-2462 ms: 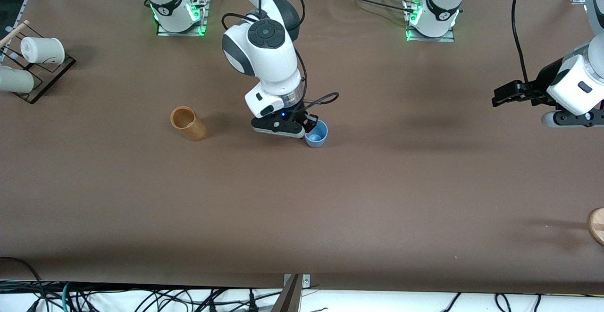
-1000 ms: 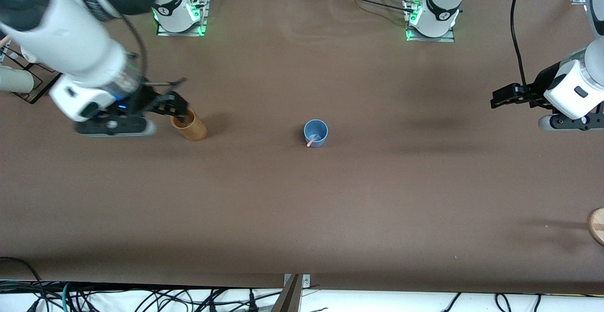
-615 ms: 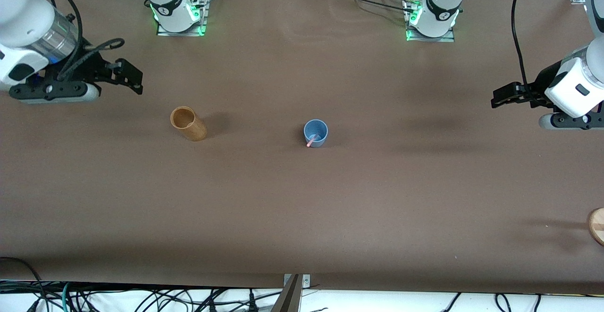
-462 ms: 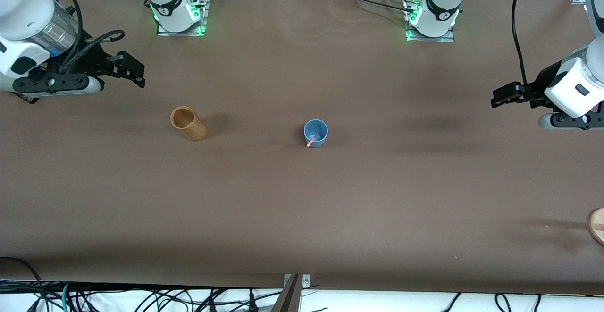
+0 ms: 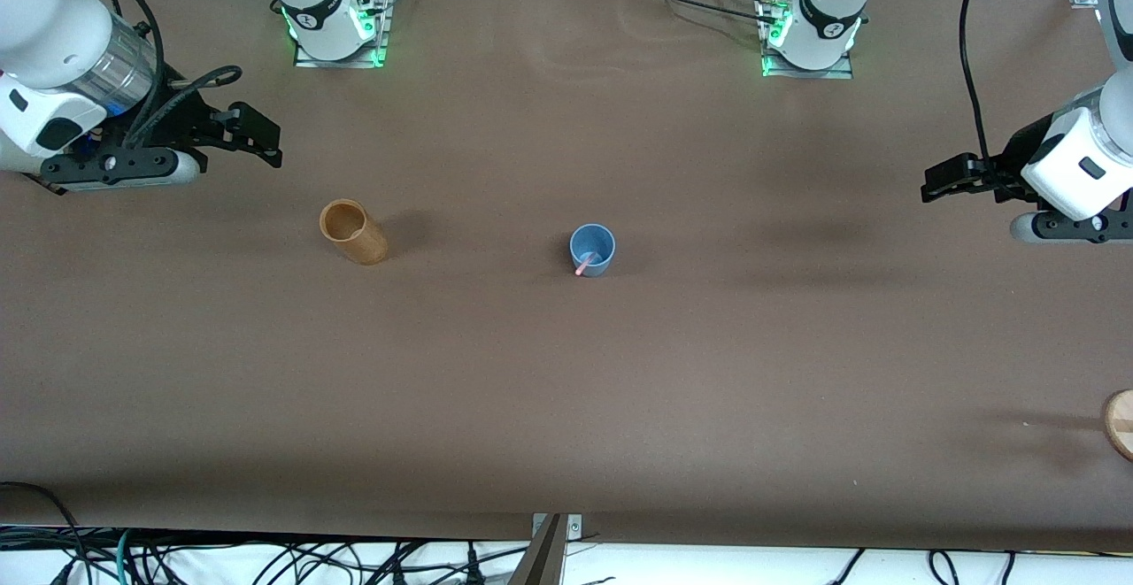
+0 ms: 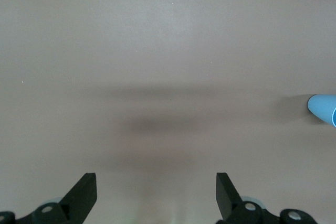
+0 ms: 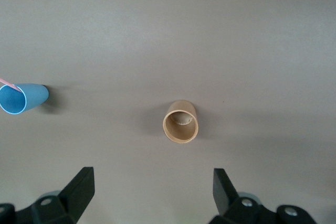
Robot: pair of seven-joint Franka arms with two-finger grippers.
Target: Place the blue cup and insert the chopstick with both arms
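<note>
Brown cloth covered the whole table (image 5: pixel 566 408), and near its middle stood the blue cup (image 5: pixel 592 250), upright and alone, with the pale pink chopstick (image 5: pixel 584 265) leaning inside it, its upper end resting on the rim at the side nearer the front camera. To my eye both halves of the job were already done: the cup was set down and the stick was in it, and neither arm was touching either one.

That would explain how the arms were held. The right gripper (image 5: pixel 252 135) hung in the air over the right arm's end of the table, well apart from the cup, its fingers spread wide with nothing between them. The right wrist view looked down between those fingers at the bare cloth, the wooden holder (image 7: pixel 181 122) and, farther off, the cup with the stick's tip showing at its rim. I judged that arm was pulled back out of the way and no longer working.

The left gripper (image 5: pixel 945 177) waited over the left arm's end of the table, also open-fingered and empty, with only cloth below it and a sliver of the cup at the edge of its wrist view.

The tan wooden holder stood upright between the right gripper and the cup, well apart from both, and looked empty inside. At the table's edge by the left arm's end, part of a round wooden thing (image 5: pixel 1120 424) showed; I couldn't tell what it was.
</note>
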